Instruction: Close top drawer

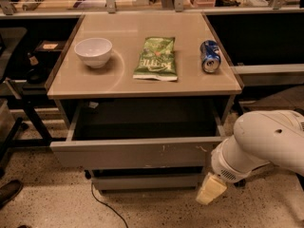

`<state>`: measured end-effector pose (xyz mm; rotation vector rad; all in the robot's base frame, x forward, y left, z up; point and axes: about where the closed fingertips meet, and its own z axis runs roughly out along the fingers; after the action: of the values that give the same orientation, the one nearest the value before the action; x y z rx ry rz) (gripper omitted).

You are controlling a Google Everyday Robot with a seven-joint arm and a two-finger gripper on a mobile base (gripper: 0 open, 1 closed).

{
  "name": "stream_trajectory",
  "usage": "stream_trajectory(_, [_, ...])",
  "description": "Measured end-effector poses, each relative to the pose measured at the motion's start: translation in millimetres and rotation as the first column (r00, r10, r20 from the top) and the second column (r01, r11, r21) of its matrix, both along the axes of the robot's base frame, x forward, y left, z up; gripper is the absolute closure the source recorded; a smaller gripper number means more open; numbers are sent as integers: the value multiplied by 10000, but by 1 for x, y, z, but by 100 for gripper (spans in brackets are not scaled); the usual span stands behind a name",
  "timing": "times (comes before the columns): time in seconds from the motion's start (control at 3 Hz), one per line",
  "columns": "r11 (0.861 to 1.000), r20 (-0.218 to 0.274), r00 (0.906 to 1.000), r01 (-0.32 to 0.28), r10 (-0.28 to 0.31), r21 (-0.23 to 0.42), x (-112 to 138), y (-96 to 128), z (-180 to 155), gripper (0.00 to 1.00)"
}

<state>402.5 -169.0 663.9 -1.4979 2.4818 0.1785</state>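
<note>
The top drawer [137, 152] is a wide, shallow grey metal unit mounted directly under the tabletop [123, 82]. Its front is flat and handleless, with small white scratch marks right of centre. State: partly open. The front panel stands forward of the table edge, level and parallel to it, and both side walls are visible running back under the top. The interior is dark and in shadow. My gripper [211, 189] hangs below the right end of the drawer front, near the floor, just beside the panel's lower right corner and not touching it.
</note>
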Motion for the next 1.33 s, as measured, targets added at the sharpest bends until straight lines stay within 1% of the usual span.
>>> stream_trajectory(0.33, [10000, 0, 10000, 0, 0, 0, 0, 0, 0, 42])
stream_trajectory(0.67, [9999, 248, 9997, -15, 17, -100, 13, 4, -2, 65])
stream_trajectory(1.0, [9999, 679, 9977, -83, 93, -146, 37, 12, -4, 88])
stream_trajectory(1.33, [9997, 971, 9951, -191, 208, -183, 57, 18, -8, 100])
